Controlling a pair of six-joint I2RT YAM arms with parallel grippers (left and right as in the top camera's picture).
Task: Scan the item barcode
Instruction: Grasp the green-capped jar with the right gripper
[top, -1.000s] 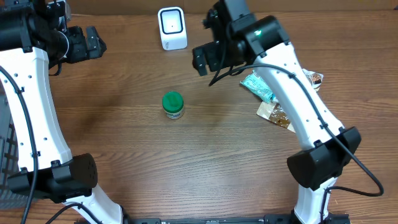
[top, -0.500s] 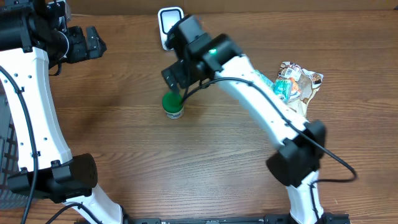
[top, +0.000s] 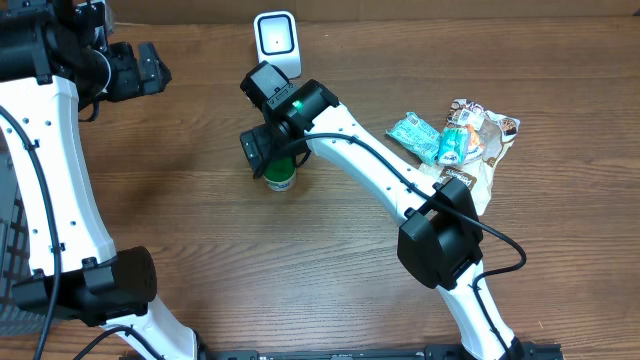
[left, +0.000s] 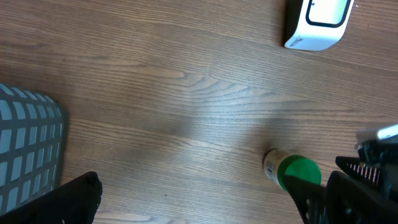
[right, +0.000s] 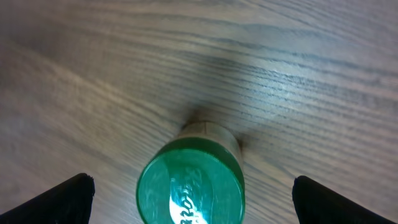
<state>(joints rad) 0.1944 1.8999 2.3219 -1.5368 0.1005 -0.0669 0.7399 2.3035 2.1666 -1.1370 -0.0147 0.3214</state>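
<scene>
I'm on the reach-in: my right gripper (right: 193, 200), jaws wide apart and empty, hangs over the green-lidded jar (top: 281, 180) standing mid-table, nearer than the scanner (top: 277, 42). Next I lower and clamp; the barcode's side I can't make out.

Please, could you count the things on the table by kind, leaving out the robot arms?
Jar: 1
Scanner: 1
Basket: 1, at the left edge
Snack packets: at least 3; they overlap in a pile, so an exact count is not possible
Total: at least 6
</scene>
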